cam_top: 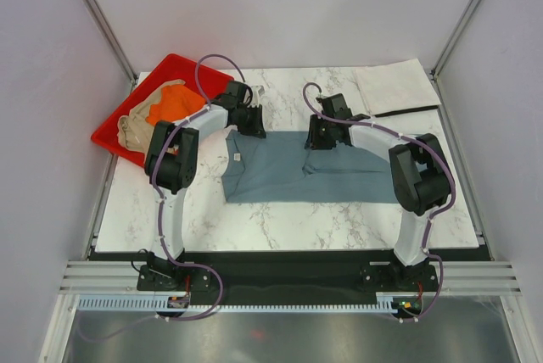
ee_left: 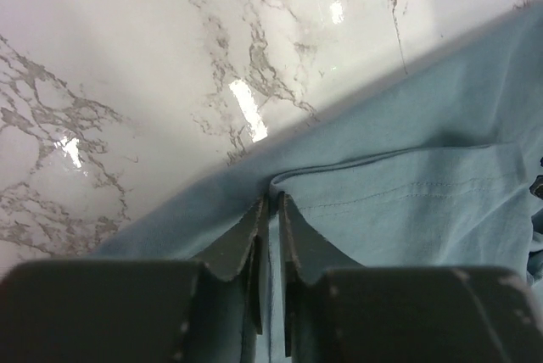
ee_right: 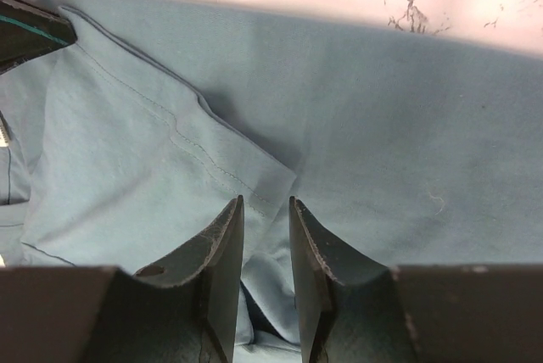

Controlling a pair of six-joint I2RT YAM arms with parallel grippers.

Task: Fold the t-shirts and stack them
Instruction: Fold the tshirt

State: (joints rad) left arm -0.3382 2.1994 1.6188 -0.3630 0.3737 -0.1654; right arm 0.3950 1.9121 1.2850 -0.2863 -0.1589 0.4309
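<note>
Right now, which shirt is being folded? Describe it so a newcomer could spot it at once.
On the white marble table, the slate blue-grey t-shirt lies spread across the middle. The orange t-shirt and tan t-shirt sit heaped in the red tray at far left, the off-white t-shirt folded at far right; only this one is blue and lies alone mid-table.

Slate blue-grey t-shirt (cam_top: 305, 178) is spread flat at the middle of the table (cam_top: 254, 227), with sleeves turned inward along its far edge. Orange t-shirt (cam_top: 174, 107) and tan-beige t-shirt (cam_top: 136, 130) are crumpled together at far left. Off-white t-shirt (cam_top: 394, 87) is laid folded at far right.
</note>
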